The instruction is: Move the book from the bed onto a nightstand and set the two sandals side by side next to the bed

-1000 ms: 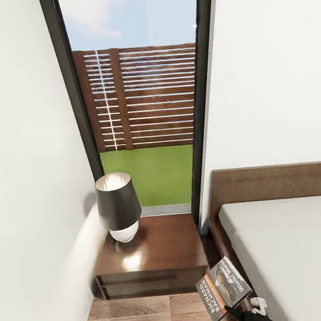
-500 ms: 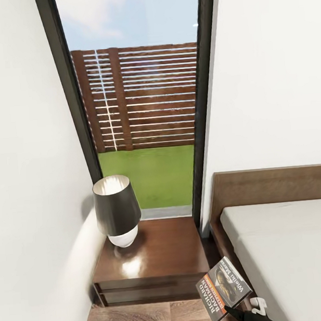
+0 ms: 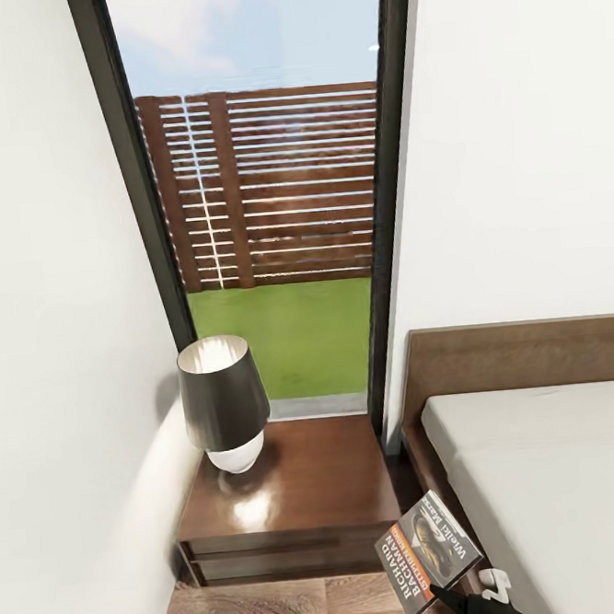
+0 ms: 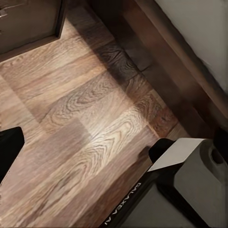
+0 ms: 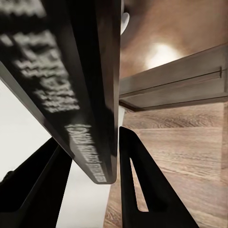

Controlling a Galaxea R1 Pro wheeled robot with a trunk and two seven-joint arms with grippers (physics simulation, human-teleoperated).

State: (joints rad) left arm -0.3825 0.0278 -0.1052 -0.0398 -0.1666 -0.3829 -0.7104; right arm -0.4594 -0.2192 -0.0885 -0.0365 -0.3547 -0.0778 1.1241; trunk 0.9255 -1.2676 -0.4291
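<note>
The dark paperback book (image 3: 428,551) with white "RICHARD BACHMAN" lettering and an orange band hangs tilted in the air, over the floor between the nightstand and the bed. My right gripper (image 3: 457,600) is shut on its lower corner. In the right wrist view the book (image 5: 80,85) is pinched edge-on between both black fingers (image 5: 142,185). The reddish-brown nightstand (image 3: 303,492) stands just ahead and left of the book, its glossy top partly free. The wide bed (image 3: 561,481) with its brown headboard lies to the right. My left gripper (image 4: 114,142) hangs open and empty over the plank floor.
A lamp (image 3: 224,401) with a dark shade and white base takes the nightstand's back left corner. A tall dark-framed window (image 3: 272,208) is behind it, and a white wall runs close along the left. The bed's dark base (image 4: 180,80) runs beside my own base (image 4: 190,180).
The whole view shifted slightly a second ago, so nightstand, lamp and bed sit a bit lower in the picture. The book and right gripper hold the same place, and nothing has changed since half a second ago.
</note>
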